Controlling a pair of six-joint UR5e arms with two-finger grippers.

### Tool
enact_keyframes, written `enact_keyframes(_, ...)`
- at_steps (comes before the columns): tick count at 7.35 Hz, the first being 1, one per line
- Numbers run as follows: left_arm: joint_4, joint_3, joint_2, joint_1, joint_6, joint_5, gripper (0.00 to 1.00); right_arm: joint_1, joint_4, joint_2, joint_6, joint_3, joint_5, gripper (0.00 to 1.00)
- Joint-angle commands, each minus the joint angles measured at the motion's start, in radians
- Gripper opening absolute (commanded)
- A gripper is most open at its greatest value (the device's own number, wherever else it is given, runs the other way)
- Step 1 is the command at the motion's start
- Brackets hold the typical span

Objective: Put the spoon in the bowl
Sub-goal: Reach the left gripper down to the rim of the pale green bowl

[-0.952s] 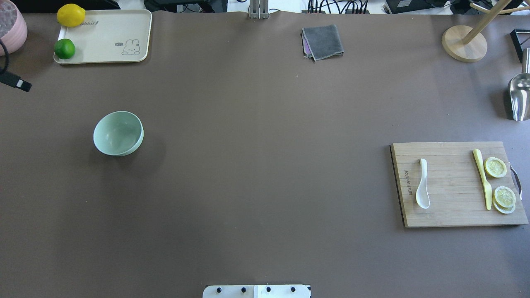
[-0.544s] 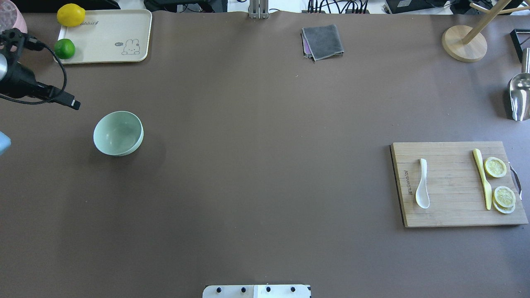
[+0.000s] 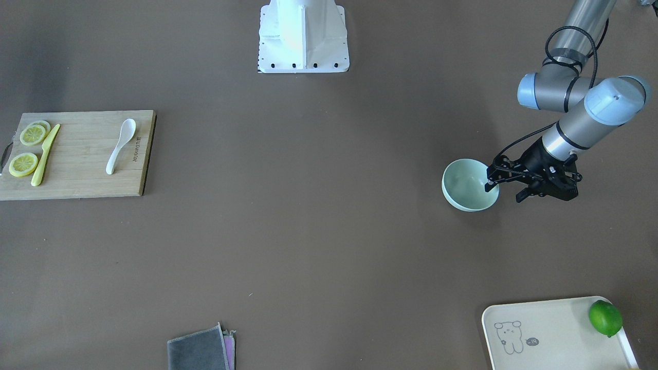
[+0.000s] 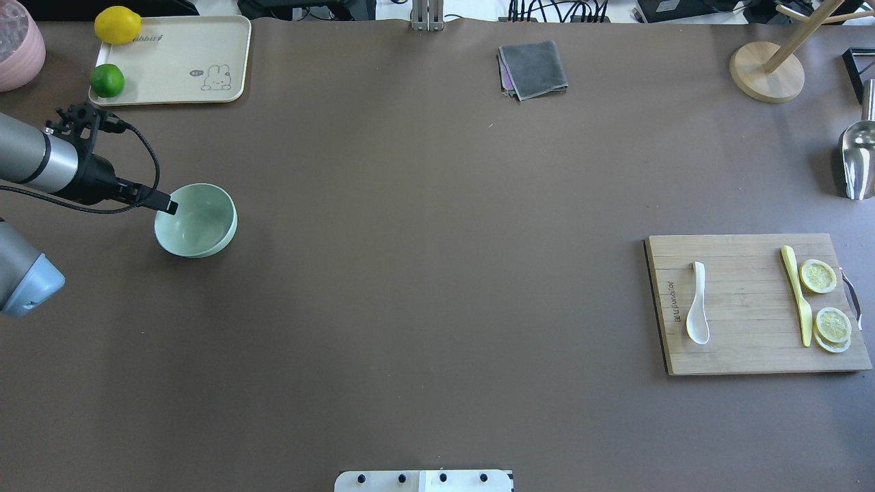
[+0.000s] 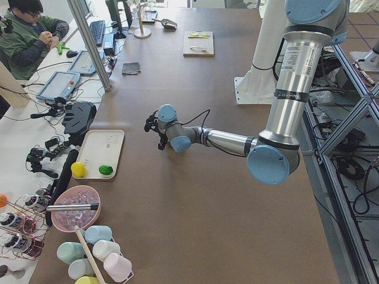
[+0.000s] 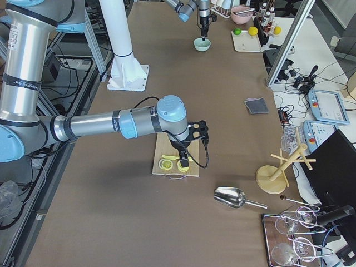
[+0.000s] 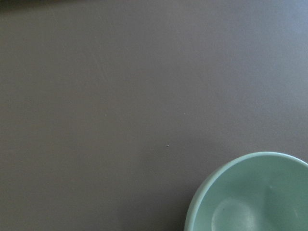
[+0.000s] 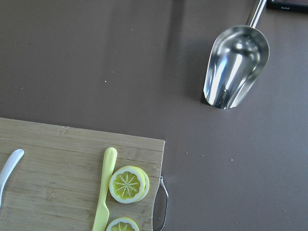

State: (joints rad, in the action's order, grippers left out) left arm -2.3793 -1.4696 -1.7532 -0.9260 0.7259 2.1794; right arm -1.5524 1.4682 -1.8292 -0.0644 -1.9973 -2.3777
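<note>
The white spoon (image 4: 698, 304) lies on the wooden cutting board (image 4: 745, 355) at the right of the table, scoop toward the robot. It also shows in the front-facing view (image 3: 119, 146), and its handle shows in the right wrist view (image 8: 8, 166). The mint-green bowl (image 4: 198, 222) stands empty at the left (image 3: 465, 185) (image 7: 255, 197). My left gripper (image 3: 506, 188) hovers at the bowl's left rim (image 4: 164, 203), with its fingers apart and empty. My right gripper (image 6: 183, 158) hangs to the right of the cutting board. It shows only in the right side view, so I cannot tell its state.
A yellow knife (image 4: 796, 294) and lemon slices (image 4: 818, 276) lie on the board beside the spoon. A metal scoop (image 8: 233, 67) lies beyond the board. A cream tray (image 4: 178, 61) with a lemon and a lime sits at the far left. A grey cloth (image 4: 533, 68) lies at the back.
My left arm has swung in from the table's left edge, rightward and toward the robot, and its gripper now reaches the bowl's left rim. The spoon and the bowl have not moved.
</note>
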Motion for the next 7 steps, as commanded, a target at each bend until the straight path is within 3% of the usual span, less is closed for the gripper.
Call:
enact_keyframes(1, -0.018, 0.002, 0.004, 0.029, 0.003, -0.007, 0.07, 0.000, 0.000, -0.002, 0.000, 0.000, 0.000, 1.00)
enact_keyframes(2, -0.018, 0.002, 0.004, 0.032, 0.000, -0.007, 0.00, 0.000, 0.000, -0.002, 0.000, 0.000, -0.002, 1.00)
enact_keyframes(4, -0.011, -0.039, -0.006, 0.033, 0.009, 0.003, 0.00, 0.000, 0.000, -0.002, 0.000, 0.000, -0.002, 1.00)
enact_keyframes(5, 0.018, -0.072, -0.038, 0.033, 0.015, 0.025, 0.00, 0.000, 0.000, -0.002, -0.002, 0.000, -0.002, 1.00)
enact_keyframes(7, 0.145, -0.148, -0.164, 0.047, 0.206, 0.051, 0.00, -0.001, 0.001, -0.007, -0.005, 0.000, -0.005, 1.00)
